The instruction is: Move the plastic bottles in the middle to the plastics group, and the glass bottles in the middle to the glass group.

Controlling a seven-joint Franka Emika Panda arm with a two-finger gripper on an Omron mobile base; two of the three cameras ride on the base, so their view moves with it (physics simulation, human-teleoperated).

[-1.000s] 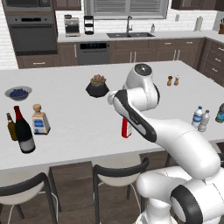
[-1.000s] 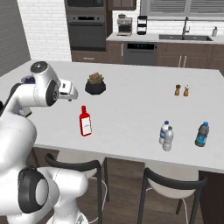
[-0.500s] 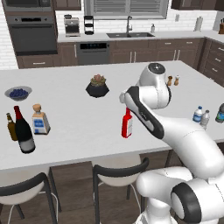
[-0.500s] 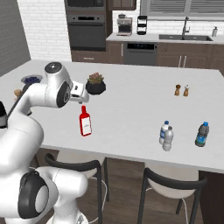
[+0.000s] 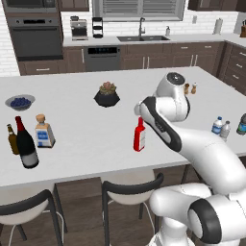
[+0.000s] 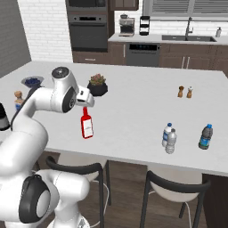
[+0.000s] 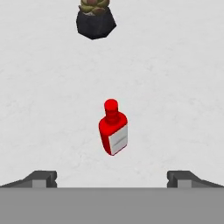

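From the left base view I see the red bottle (image 5: pixel 139 136) standing upright on the white island counter (image 5: pixel 86 129), just in front of my wrist; the hand itself is hidden behind the arm. At the near left stand the dark wine bottle (image 5: pixel 26 144), the brown beer bottle (image 5: pixel 11 139) and the squat clear corked bottle (image 5: pixel 43 131), close together. The counter between them and the red bottle is bare.

From the right base view the gripper (image 6: pixel 86 100) hangs just above the red bottle's cap, not touching it. Two clear water bottles (image 6: pixel 168 138) and a dark blue-green bottle (image 6: pixel 205 136) stand near the right front edge, well apart from the red one.

In the hand view my fingertips (image 7: pixel 43 178) stand wide apart, holding nothing; the red bottle, flat-sided with a pale label, sits between and beyond them, with a dark potted plant (image 7: pixel 95 19) farther off.
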